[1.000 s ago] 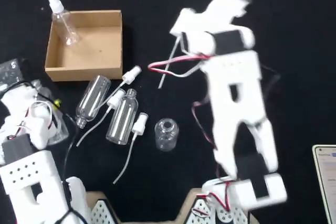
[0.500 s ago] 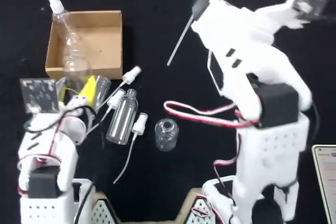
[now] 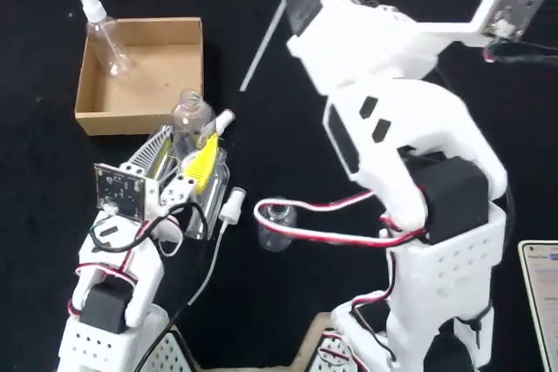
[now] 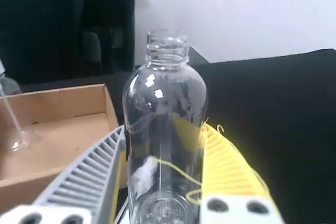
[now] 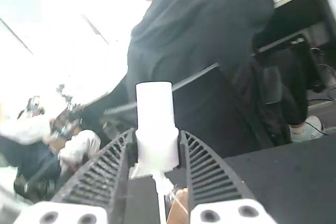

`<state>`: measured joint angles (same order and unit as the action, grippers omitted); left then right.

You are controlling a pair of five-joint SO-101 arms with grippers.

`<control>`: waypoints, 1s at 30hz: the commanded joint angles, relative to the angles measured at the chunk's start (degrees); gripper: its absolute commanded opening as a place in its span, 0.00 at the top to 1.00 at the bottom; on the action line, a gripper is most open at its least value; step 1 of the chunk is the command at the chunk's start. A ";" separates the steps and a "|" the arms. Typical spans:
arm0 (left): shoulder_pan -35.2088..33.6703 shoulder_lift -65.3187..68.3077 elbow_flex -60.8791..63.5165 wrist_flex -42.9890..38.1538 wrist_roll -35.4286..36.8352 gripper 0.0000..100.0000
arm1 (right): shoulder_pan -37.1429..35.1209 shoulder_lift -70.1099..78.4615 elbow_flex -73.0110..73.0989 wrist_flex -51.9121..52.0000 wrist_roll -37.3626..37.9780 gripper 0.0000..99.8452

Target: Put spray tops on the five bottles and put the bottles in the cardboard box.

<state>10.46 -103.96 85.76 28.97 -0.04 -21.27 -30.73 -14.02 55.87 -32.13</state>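
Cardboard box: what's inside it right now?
One capped bottle leans in a far corner of the cardboard box. The open bottle in the left gripper covers a near corner.

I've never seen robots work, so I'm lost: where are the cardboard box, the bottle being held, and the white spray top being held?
cardboard box point(image 3: 122, 119): high view, its near wall.
bottle point(image 4: 165, 108): left wrist view, its clear body.
spray top point(image 5: 155, 124): right wrist view, its white head.
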 commanded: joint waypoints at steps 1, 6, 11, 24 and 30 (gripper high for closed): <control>2.95 -0.44 -0.13 -3.60 0.44 0.89 | -4.66 -1.36 -1.80 -4.40 5.80 0.97; 4.00 -0.44 -0.22 -4.04 0.44 0.89 | -8.44 -1.10 3.30 -12.04 12.75 0.97; 4.00 -0.44 -0.48 -4.04 0.44 0.89 | -8.88 -1.10 9.10 -19.25 15.65 0.97; 4.00 -0.44 -0.57 -4.04 0.44 0.88 | -8.97 -1.54 16.40 -22.59 15.82 0.98; 4.00 -0.44 -0.57 -4.04 0.44 0.88 | -9.23 -1.54 16.57 -22.59 15.74 0.98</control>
<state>13.80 -103.96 85.93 26.33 0.04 -29.63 -30.64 2.95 34.77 -16.48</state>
